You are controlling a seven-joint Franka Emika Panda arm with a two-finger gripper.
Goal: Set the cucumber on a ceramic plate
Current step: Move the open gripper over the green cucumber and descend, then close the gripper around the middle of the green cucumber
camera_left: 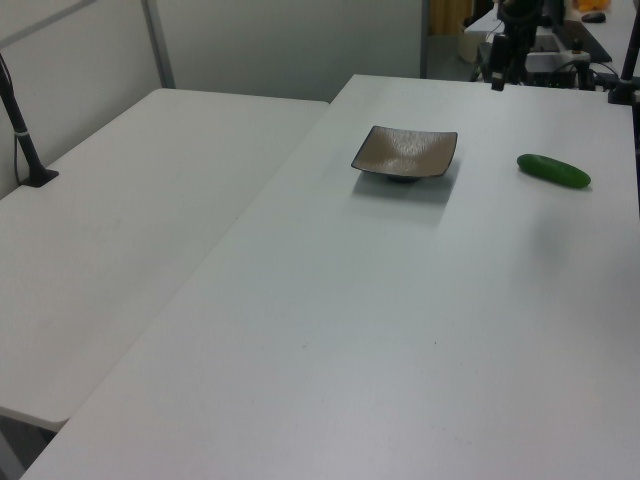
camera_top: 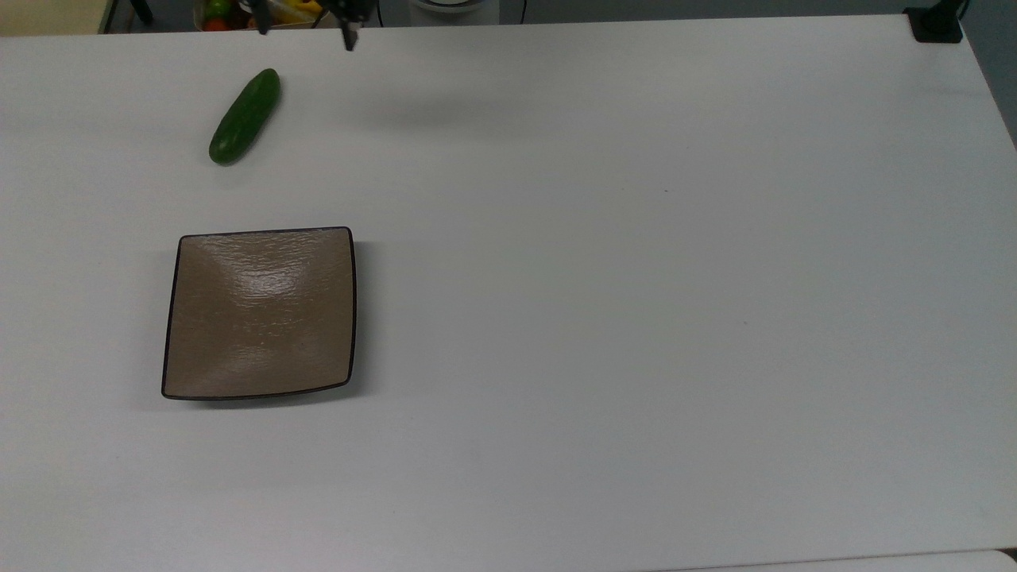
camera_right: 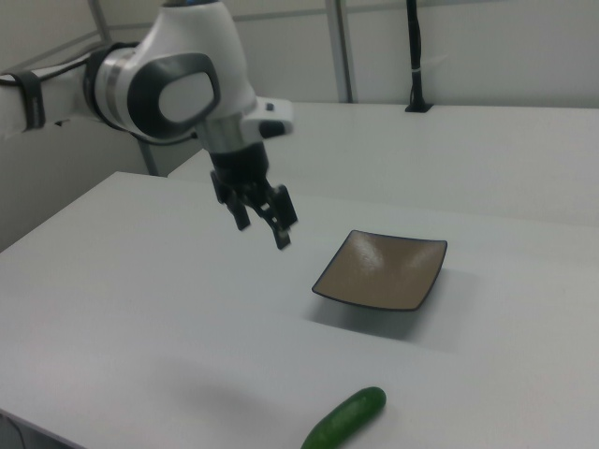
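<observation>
The dark green cucumber (camera_top: 244,117) lies on the white table near the top view's upper left; it also lies at the left view's right (camera_left: 553,171) and at the right view's bottom edge (camera_right: 344,419). The square brown ceramic plate (camera_top: 258,312) sits bare below it in the top view, a short gap away (camera_left: 405,152) (camera_right: 379,271). My gripper (camera_top: 306,33) hangs open in the air above the table's far edge, just up and right of the cucumber in the top view (camera_left: 497,75) (camera_right: 262,227). Nothing is between its fingers.
A bin of coloured produce (camera_top: 230,11) stands beyond the table's far edge, behind the gripper. A black clamp (camera_top: 933,24) sits on the top view's upper right corner. A second white table (camera_left: 120,220) adjoins on the left view's left. The white arm (camera_right: 168,84) reaches in from the right view's left.
</observation>
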